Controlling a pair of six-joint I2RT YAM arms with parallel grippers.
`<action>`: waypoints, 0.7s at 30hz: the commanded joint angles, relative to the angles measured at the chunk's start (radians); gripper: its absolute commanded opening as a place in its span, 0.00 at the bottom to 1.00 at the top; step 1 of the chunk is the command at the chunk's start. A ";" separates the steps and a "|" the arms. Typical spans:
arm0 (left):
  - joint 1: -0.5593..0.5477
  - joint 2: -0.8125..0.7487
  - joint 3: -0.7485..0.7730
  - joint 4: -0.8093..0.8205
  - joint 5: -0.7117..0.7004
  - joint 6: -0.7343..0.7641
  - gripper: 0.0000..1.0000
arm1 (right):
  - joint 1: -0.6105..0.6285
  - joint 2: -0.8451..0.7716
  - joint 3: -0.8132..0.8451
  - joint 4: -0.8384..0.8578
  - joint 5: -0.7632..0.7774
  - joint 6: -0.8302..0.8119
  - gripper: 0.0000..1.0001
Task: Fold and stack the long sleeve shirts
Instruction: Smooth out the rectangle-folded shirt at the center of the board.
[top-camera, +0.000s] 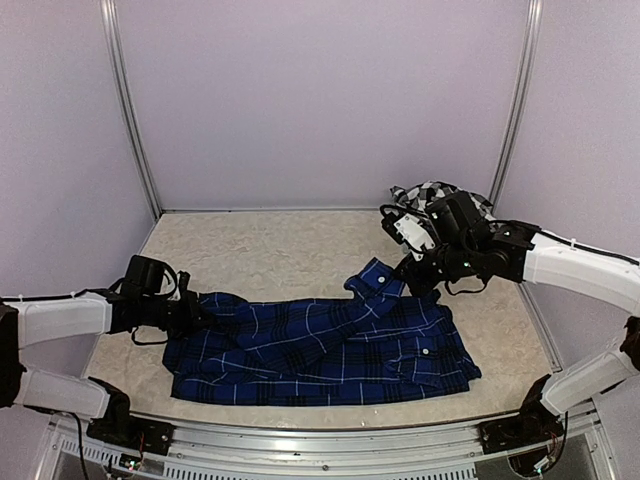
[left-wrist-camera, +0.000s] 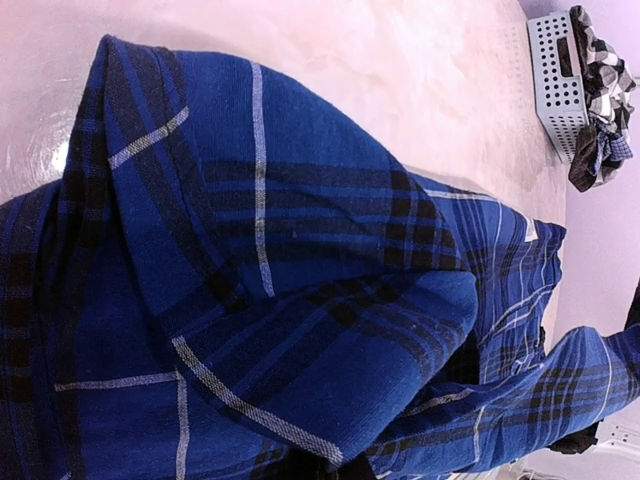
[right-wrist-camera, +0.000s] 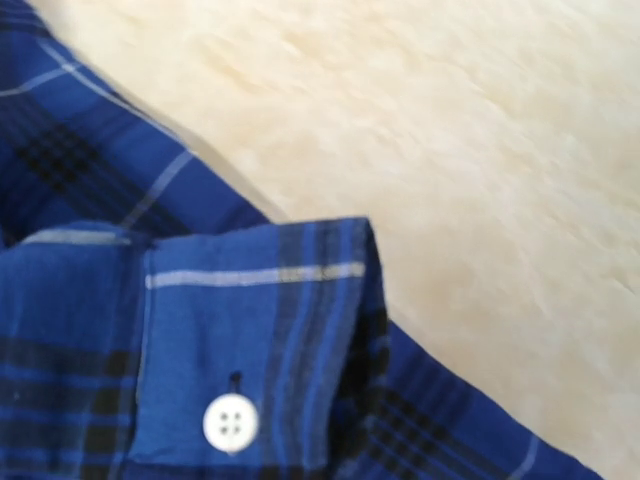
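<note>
1. Left gripper (top-camera: 188, 316): jaws closed, sitting at the left end of the navy shirt (top-camera: 320, 350). Its wrist view is filling with blue cloth rising toward the lens, so it is apparently pinching a fold there, though the fingertips are not showing.
2. Right gripper (top-camera: 418, 268): jaws closed, holding the sleeve up near its cuff (top-camera: 377, 279). Its wrist view is showing the cuff and a white button (right-wrist-camera: 230, 421) close up.
3. Navy shirt, location: lying lengthwise across the near half of the table (top-camera: 270, 250), with one sleeve crossing the body toward the right arm.
4. Checked shirt (top-camera: 432, 193), location: hanging out of the mesh basket (left-wrist-camera: 553, 75) at the far right corner, waiting unfolded.
5. Risk, thin pinch: if either gripper is holding only one layer near an edge, the cloth is likely to slip out mid-fold, leaving a crooked crease.
6. Risk, uneven pull: with the arms working at opposite ends, one moving faster is likely to drag the whole shirt across the table instead of folding it.
7. Risk, loose sleeve: the crossing sleeve is lying unpinned, so a lift is likely to let it slide off and trail outside the fold.
8. Risk, crowding: the right arm is working near the basket, so a wide swing is risking a knock against it.
</note>
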 joint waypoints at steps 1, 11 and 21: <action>0.011 -0.021 0.031 0.008 0.032 -0.016 0.00 | -0.011 0.019 -0.010 -0.040 0.089 0.037 0.00; 0.010 -0.036 0.040 0.146 0.137 -0.020 0.44 | -0.012 0.037 -0.001 -0.012 0.042 0.034 0.00; 0.011 -0.022 0.129 0.035 0.126 0.032 0.67 | -0.012 0.013 0.034 -0.059 0.025 0.036 0.00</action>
